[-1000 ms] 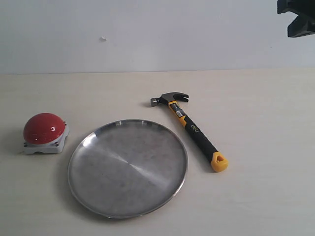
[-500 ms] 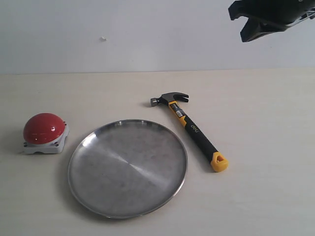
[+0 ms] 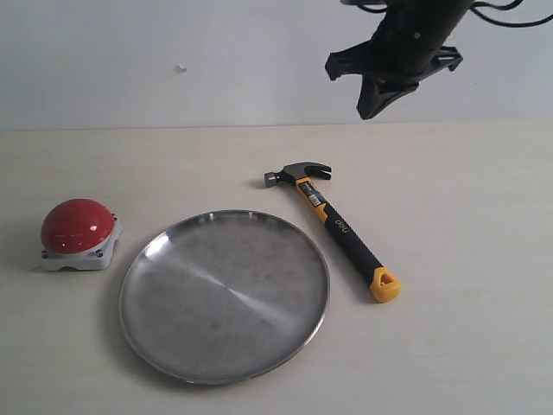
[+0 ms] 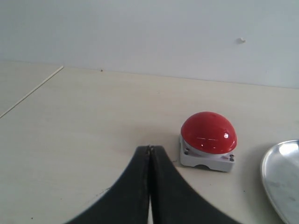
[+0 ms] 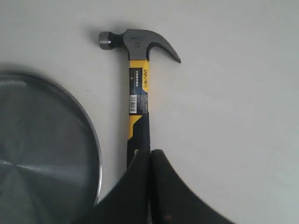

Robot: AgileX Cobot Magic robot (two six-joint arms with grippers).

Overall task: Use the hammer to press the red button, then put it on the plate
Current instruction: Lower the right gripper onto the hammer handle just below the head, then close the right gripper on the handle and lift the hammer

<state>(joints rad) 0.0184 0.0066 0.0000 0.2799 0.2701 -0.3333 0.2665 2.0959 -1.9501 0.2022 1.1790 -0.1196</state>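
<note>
The hammer lies flat on the tabletop, untouched. Its steel head points toward the wall and its yellow end toward the near right. It lies just right of the plate, close to the rim but apart from it. The button stands left of the plate, near it and not touching.

The right claw hangs in the air above and a little beyond the hammer's head, seen against the wall and pointing down. Its fingers are pressed together and hold nothing. In the right wrist view the closed tips sit over the black part of the handle, with the plate's rim off to one side.

The left claw is outside the exterior view. Its wrist view shows the fingers closed tip to tip and empty above the tabletop. The button is a short way ahead of it, and the plate's edge shows past the button.
</note>
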